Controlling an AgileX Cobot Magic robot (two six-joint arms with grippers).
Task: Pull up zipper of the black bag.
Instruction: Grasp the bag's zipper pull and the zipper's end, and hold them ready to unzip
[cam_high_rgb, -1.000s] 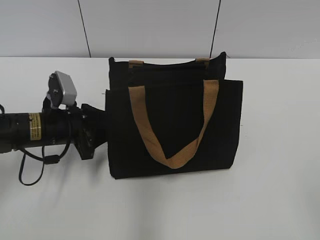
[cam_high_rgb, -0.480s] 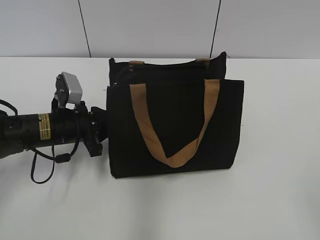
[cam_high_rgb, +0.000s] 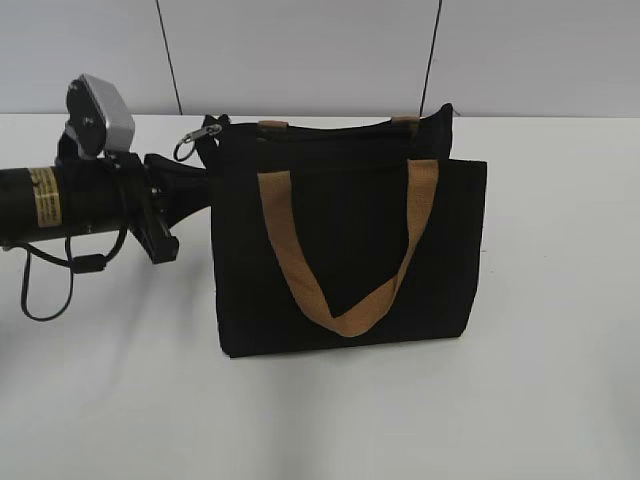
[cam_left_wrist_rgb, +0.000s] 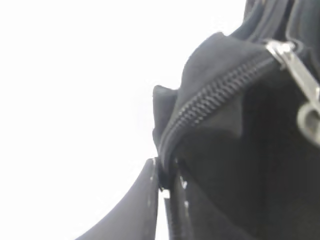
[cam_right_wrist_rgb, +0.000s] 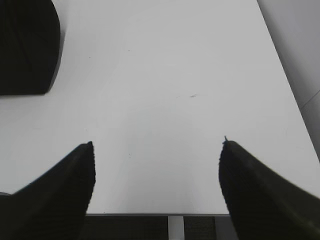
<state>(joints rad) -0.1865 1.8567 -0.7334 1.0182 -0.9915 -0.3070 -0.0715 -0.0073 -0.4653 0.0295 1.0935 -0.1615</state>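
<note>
The black bag (cam_high_rgb: 450, 250) stands upright on the white table, its tan handles (cam_high_rgb: 345, 318) hanging down its front. The zipper (cam_high_rgb: 330, 126) runs along the top edge. Its silvery pull (cam_high_rgb: 197, 140) with a ring sticks out at the top left corner. My left gripper (cam_high_rgb: 207, 168) is at that corner. In the left wrist view its jaws (cam_left_wrist_rgb: 165, 177) are shut on the fabric end of the zipper (cam_left_wrist_rgb: 215, 97), with the metal pull (cam_left_wrist_rgb: 300, 80) farther along. My right gripper (cam_right_wrist_rgb: 156, 145) is open and empty over bare table, out of the exterior view.
The white table (cam_high_rgb: 540, 400) stretches around the bag, with a grey wall behind it. In the right wrist view a corner of the black bag (cam_right_wrist_rgb: 25, 45) is at the upper left and the table's edge (cam_right_wrist_rgb: 150, 215) lies just below the fingers.
My left arm has risen from the middle of the bag's left side to its top left corner. The silvery ringed pull has come into view there. The bag has barely shifted.
</note>
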